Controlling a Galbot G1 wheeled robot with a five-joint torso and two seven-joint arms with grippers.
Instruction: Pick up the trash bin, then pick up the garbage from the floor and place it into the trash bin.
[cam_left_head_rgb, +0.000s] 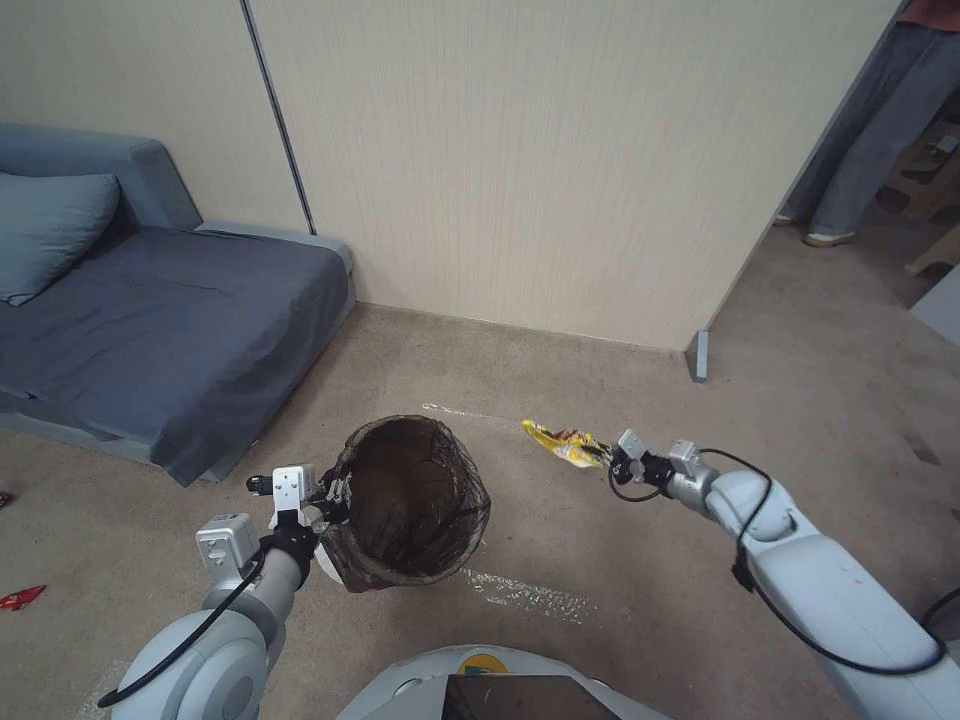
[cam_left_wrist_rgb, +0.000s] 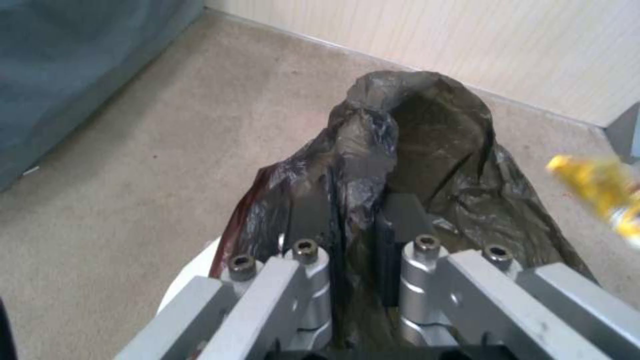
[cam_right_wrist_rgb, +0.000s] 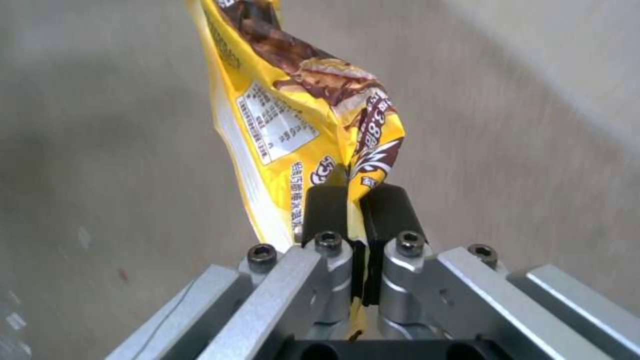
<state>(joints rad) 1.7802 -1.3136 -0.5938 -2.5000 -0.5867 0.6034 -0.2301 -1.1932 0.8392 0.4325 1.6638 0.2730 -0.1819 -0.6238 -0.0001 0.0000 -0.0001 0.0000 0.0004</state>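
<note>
Carpet floor (cam_left_head_rgb: 600, 360), left tool (cam_left_head_rgb: 328, 497) clamping trash bin (cam_left_head_rgb: 415, 500) rim; right tool (cam_left_head_rgb: 607, 458) outstretched, pinching yellow wrapper (cam_left_head_rgb: 562, 442)

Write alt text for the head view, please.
The right gripper holds a yellow wrapper in the air beside the trash bin, which the left gripper grips by its bag-lined rim above the carpet.

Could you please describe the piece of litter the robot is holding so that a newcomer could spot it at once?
Start at the bag-lined trash bin on the carpet; to its right, the right hand pinches a yellow wrapper above the floor. Brown print on yellow distinguishes it from the red scrap at far left.
</note>
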